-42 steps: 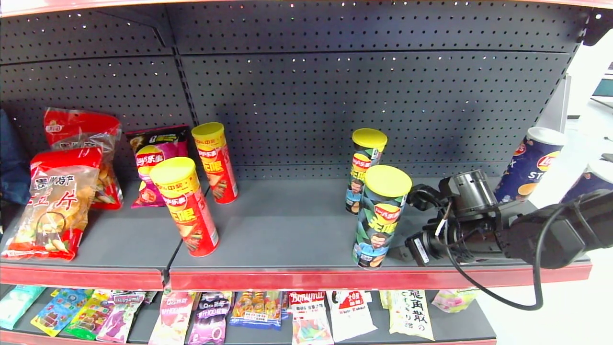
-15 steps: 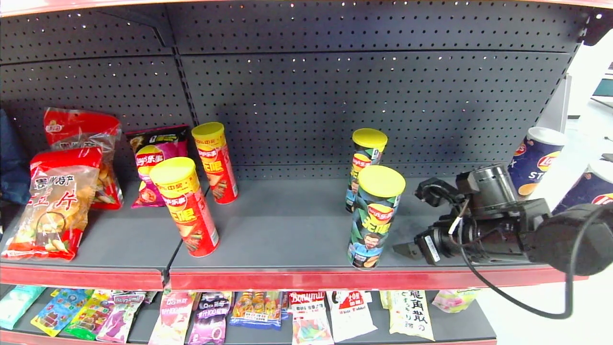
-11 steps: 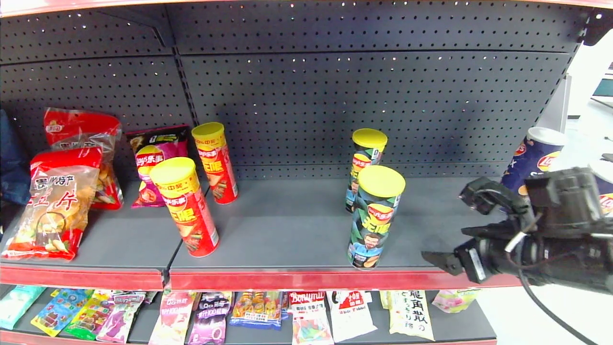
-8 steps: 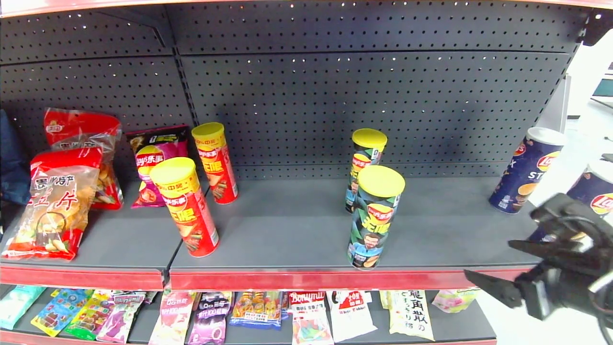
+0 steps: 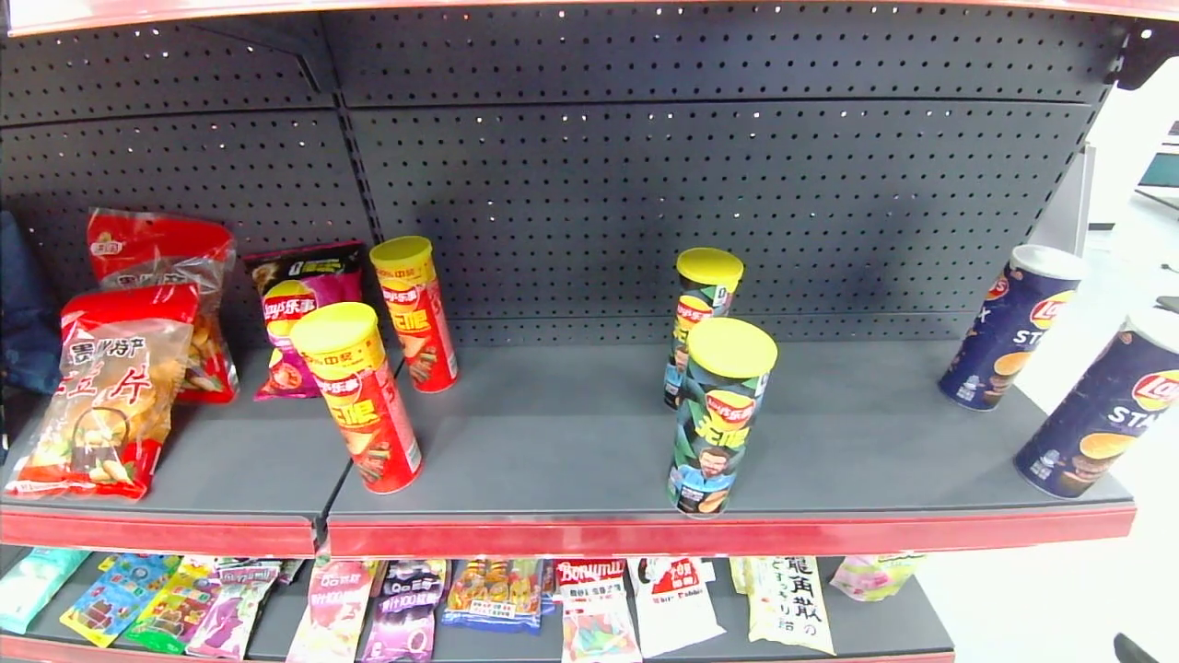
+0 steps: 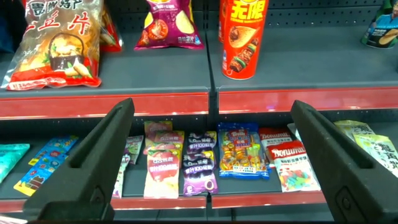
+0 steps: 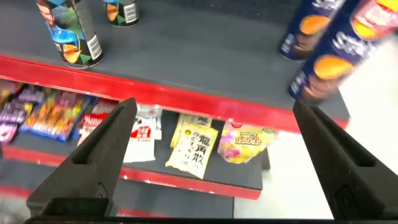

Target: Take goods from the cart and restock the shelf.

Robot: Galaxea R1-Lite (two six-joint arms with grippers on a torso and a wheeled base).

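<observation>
Bright light from the near side; the floor at right washes out white, soft shadows fall on the pegboard, glare streaks the red shelf edge.

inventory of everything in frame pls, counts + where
red cans: 2, red with yellow lids, standing left of centre on the shelf, one behind the other
green cans: 2, dark green with yellow lids, standing right of centre, one behind the other
navy cans: 2, navy with pale lids, right end
red snack bags: 2, red with clear fronts, left end
magenta chip bag: 1, against the back panel, beside the rear red can
small packets: many, mixed colours, lower shelf; count unclear
shelf: 1, dark grey with red front edge
left gripper: black, open, facing the lower shelf
right gripper: black, open, before the shelf's right end
</observation>
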